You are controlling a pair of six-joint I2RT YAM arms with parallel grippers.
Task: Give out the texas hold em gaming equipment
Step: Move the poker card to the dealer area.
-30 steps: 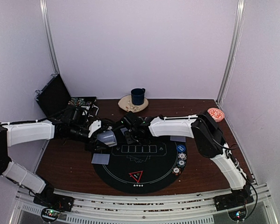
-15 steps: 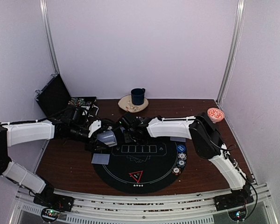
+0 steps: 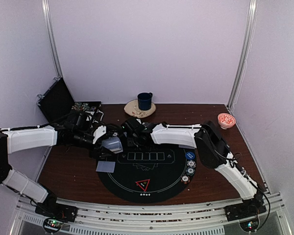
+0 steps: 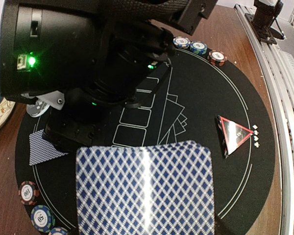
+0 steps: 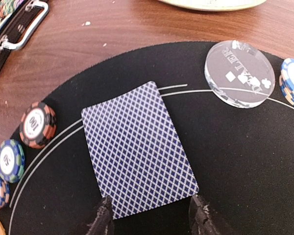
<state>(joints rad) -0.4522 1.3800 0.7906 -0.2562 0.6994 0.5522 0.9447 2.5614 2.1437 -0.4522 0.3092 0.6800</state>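
My left gripper is shut on a deck of blue-backed cards, held over the black round mat; the deck hides its fingers. My right gripper is low over the mat's far left part. It is open, its fingertips either side of the near edge of a single card lying flat. A clear dealer disc and striped chips lie around that card. Another card lies at the mat's left edge. The red-edged triangle sits at the near side and more chips at the right.
An open black case with chips stands at the back left, its handle close to the right gripper. A dark blue mug on a plate sits at the back centre. A red-patterned bowl is at the right.
My right arm has reached further left, toward the left gripper, and its jaws have widened slightly around the flat card. The left arm and its deck have stayed put.
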